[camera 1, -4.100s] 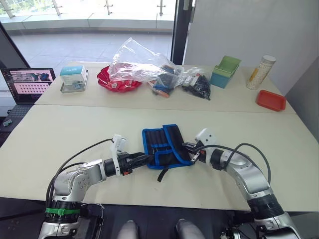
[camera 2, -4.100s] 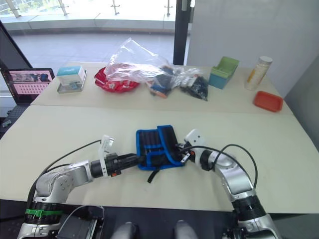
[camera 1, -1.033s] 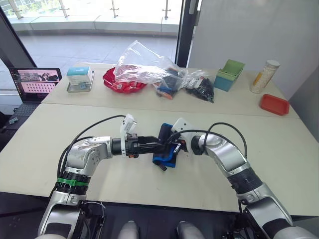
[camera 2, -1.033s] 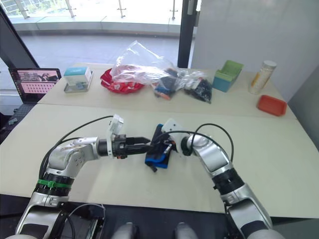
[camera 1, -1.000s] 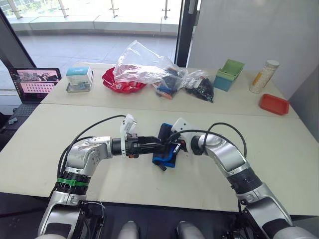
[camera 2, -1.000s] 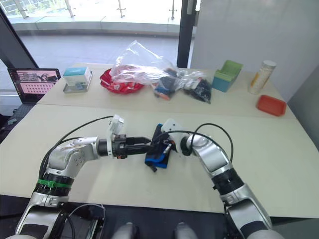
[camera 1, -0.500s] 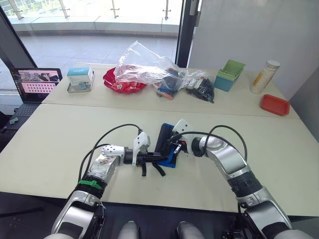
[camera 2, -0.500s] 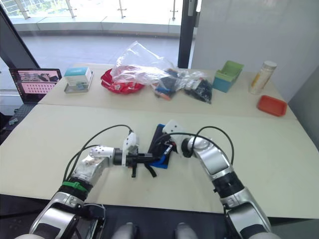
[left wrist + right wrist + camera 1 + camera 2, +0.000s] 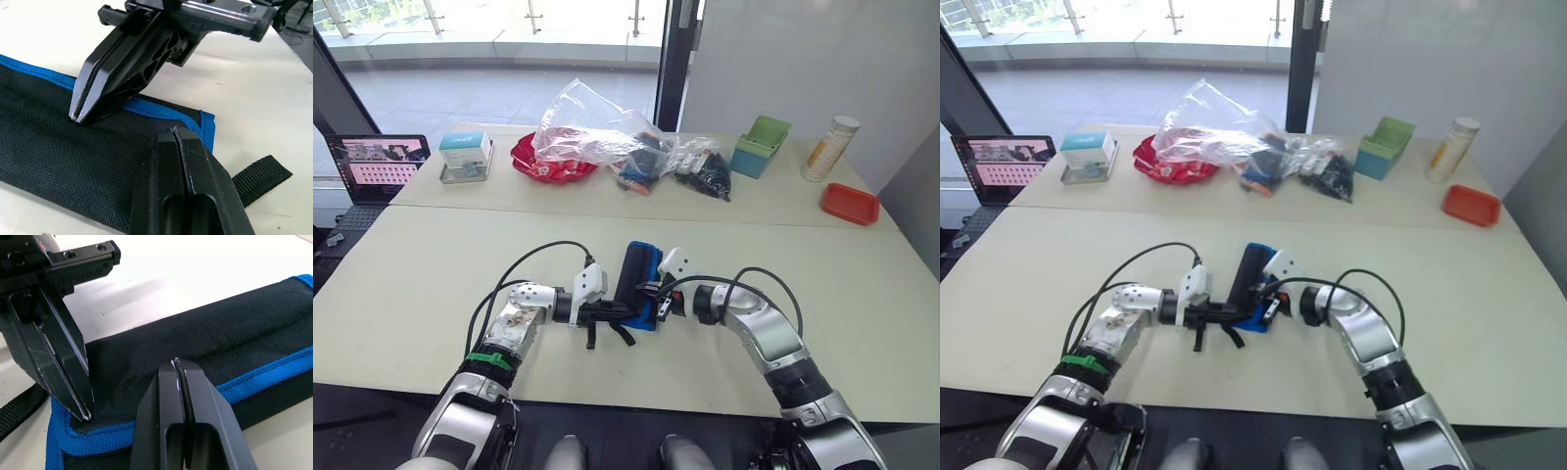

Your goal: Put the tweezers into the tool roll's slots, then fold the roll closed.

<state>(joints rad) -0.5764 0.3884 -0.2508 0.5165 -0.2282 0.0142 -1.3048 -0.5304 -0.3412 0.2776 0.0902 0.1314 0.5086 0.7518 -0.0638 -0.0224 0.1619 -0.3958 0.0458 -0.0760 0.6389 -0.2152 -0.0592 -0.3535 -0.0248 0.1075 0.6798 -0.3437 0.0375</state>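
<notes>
The tool roll [image 9: 637, 285] lay folded shut on the near table — a narrow black fabric bundle with bright blue edging, its long axis running away from the robot. Only the coarse woven outer face showed. Its black strap [image 9: 625, 334] trailed loose onto the tabletop from the near end — flat and unfastened.

Two cream tables [image 9: 431, 264] before bright windows [image 9: 509, 24], grey wall [image 9: 803, 59].

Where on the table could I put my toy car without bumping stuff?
The near table is bare left of the left gripper and right of the right gripper. The far table is crowded around the clear plastic bag.
</notes>
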